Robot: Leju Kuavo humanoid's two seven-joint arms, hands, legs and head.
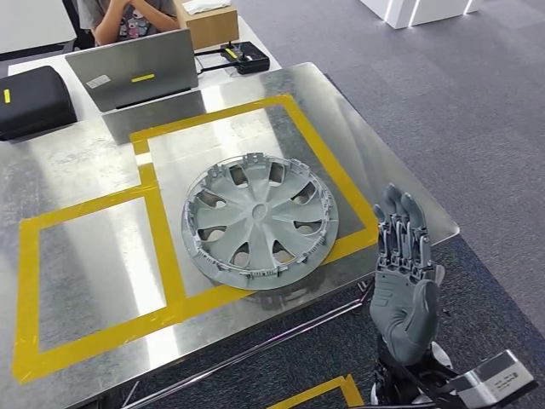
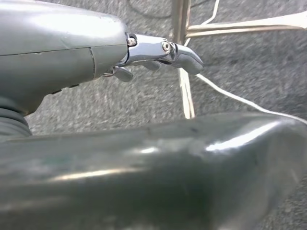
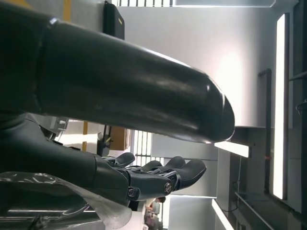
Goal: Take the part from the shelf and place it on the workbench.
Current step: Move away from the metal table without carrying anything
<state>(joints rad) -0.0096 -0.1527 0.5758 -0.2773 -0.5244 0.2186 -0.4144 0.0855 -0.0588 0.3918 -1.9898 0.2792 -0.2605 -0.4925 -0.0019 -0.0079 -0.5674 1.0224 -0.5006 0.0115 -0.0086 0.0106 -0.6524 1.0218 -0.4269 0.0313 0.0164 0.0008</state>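
Part: the wheel cover lies flat on the workbench, inside the yellow tape.
Handling: likely light, stiff plastic; best gripped at the rim.
Right hand: fingers apart, empty.
Left hand: empty, fingers apart.

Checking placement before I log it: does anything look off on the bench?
The grey plastic wheel cover lies flat on the steel workbench, but its near rim overlaps the yellow tape outline. The right hand is clear of it.

A workshop-like lab: steel workbench marked with yellow tape, grey carpet floor, a laptop.
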